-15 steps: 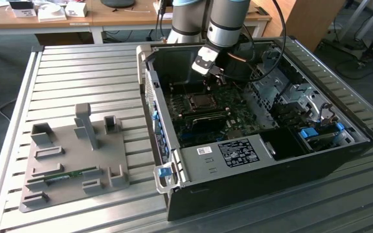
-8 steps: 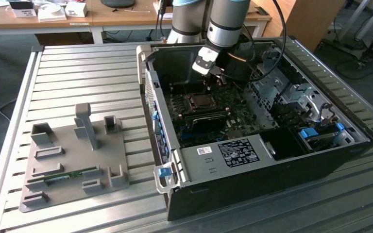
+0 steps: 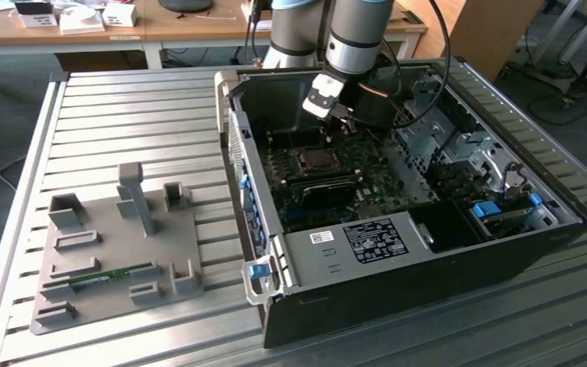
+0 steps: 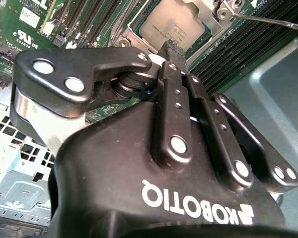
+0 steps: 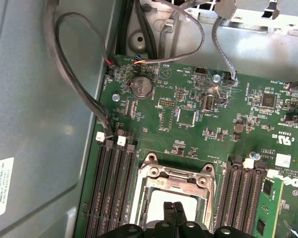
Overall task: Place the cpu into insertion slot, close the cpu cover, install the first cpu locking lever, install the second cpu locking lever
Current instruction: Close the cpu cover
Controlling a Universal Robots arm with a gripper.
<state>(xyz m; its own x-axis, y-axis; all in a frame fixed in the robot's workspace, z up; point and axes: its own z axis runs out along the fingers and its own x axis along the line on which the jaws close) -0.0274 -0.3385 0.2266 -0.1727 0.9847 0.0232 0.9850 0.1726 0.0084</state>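
Your black 2-finger gripper (image 5: 174, 206), tips pressed together on nothing, is poised at the dull grey square cpu (image 4: 171, 25) seated in the metal-rimmed insertion slot (image 5: 139, 196). A skewed push could scratch it or bend pins.

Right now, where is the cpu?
In the second wrist view, the cpu sits in its socket on the green board, between two banks of memory slots, close by the gripper.
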